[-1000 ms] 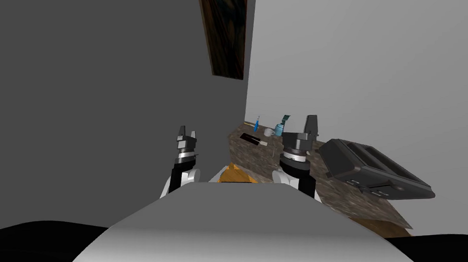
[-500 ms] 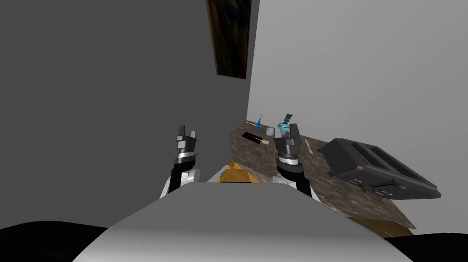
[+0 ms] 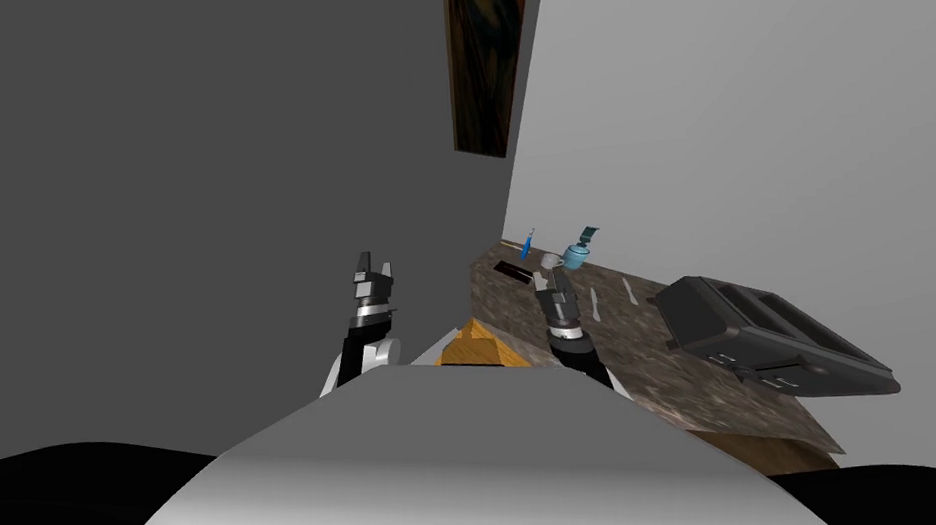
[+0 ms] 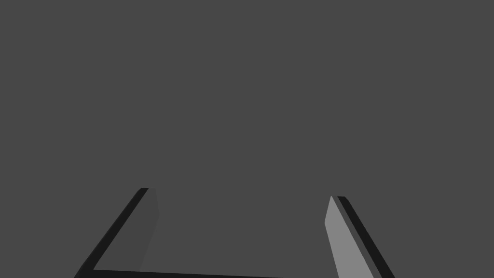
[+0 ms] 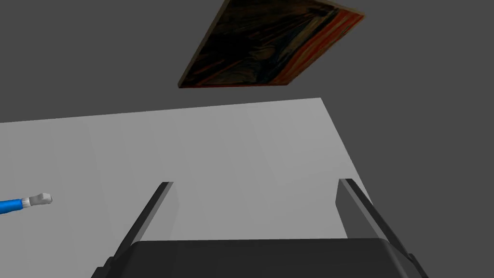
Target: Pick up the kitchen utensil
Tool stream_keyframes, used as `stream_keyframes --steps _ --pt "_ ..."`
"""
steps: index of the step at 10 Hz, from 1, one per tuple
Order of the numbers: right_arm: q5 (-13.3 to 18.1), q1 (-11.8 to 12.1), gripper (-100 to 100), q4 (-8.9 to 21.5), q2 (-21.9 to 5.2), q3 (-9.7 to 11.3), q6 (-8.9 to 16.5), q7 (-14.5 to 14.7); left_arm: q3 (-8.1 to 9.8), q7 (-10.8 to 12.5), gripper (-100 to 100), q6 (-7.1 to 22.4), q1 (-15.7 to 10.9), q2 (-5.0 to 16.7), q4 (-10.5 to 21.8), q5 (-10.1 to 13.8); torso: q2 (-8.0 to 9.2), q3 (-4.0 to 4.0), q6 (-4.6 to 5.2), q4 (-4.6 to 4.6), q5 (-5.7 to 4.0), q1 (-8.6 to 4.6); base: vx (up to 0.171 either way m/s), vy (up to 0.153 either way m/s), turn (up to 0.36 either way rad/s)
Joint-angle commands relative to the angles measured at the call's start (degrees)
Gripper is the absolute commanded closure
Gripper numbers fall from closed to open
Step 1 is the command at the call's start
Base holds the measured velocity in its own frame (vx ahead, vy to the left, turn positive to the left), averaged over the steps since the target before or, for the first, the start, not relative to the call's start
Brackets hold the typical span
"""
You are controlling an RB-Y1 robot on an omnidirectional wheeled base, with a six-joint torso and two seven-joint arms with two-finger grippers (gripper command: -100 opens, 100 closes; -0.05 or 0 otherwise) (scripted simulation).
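I can read nothing from where I stand: the toaster [image 3: 771,344] on the bench [image 3: 633,358] carries no lettering, nor does the painting [image 3: 486,63] (just dark swirls of colour).

forearms [image 3: 364,359]: white, black joints | wrists [image 3: 370,314]: grey-ringed | left claw [image 4: 241,193], right claw [image 5: 255,181]: dark boxes, grey blades

a black toaster [image 3: 765,334] sits on the speckled counter [image 3: 642,366], a dark painting [image 3: 486,63] on the wall.
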Motion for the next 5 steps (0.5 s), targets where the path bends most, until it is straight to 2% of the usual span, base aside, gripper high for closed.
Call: stream_keyframes --steps 1,2,3,4,5 --pt "-0.16 0.89 -100 2.86 -2.86 1.28 -1.32 -0.90 0.00 0.00 0 0.00 0.00 0.00 0.00 0.00 0.00 0.00 0.00 0.00 0.00 0.00 -0.102 0.062 0.107" --pt "-0.16 0.89 -100 2.96 -3.82 1.28 -1.32 -0.90 0.00 0.00 0 0.00 -0.01 0.00 0.00 0.00 0.06 0.03 -0.02 0.00 0.00 0.03 -0.084 0.055 0.064" --pt "-0.17 1.47 -100 5.19 -5.97 2.58 -2.24 -1.58 0.00 0.00 0 0.00 0.00 0.00 0.00 0.00 0.01 0.01 0.00 0.00 0.00 -0.01 -0.100 0.096 0.170" --pt "-0.17 1.47 -100 5.71 -6.84 2.58 -2.24 -1.58 -0.01 0.00 0 0.00 -0.01 0.00 0.00 0.00 0.04 0.02 -0.03 0.00 0.01 0.13 -0.084 0.085 0.058" --pt "-0.12 2.01 -100 7.81 -8.92 3.93 -3.16 -2.26 0.00 0.00 0 0.00 0.00 0.00 0.00 0.00 0.00 0.00 0.00 0.00 0.02 0.10 -0.114 0.087 0.165"
